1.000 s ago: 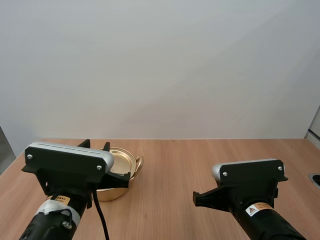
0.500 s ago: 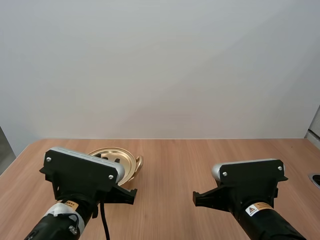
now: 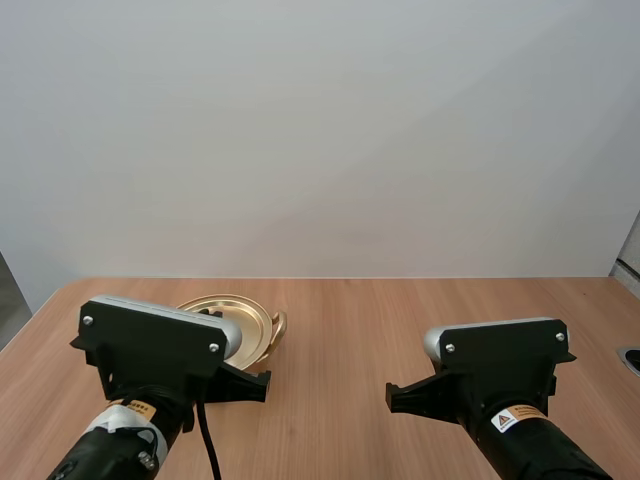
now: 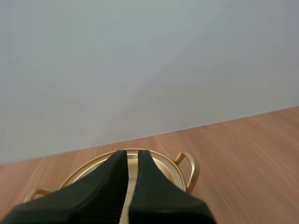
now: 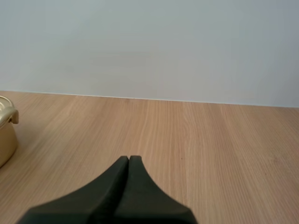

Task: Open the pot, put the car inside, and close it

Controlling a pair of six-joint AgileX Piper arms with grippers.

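Note:
A gold pot (image 3: 243, 322) with its lid (image 4: 161, 167) on stands at the table's back left, just ahead of my left arm (image 3: 150, 352). In the left wrist view my left gripper (image 4: 132, 154) hangs low over the near side of the lid. Its fingers lie almost together with only a thin slit between them, and nothing is pinched there. One loop handle (image 4: 188, 168) sticks out beside the lid. My right gripper (image 5: 128, 158) is shut on nothing over bare wood, well to the right of the pot (image 5: 5, 133).
The wooden table (image 3: 400, 320) runs wide between and beyond the two arms, up to a plain pale wall. My right arm (image 3: 500, 375) hovers at the front right. A dark fitting (image 3: 631, 358) sits at the table's right edge.
My left arm has moved down over the pot. Its fingers, spread above the pot a second ago, no longer stick up, and the lid lies flat. The right arm is still.

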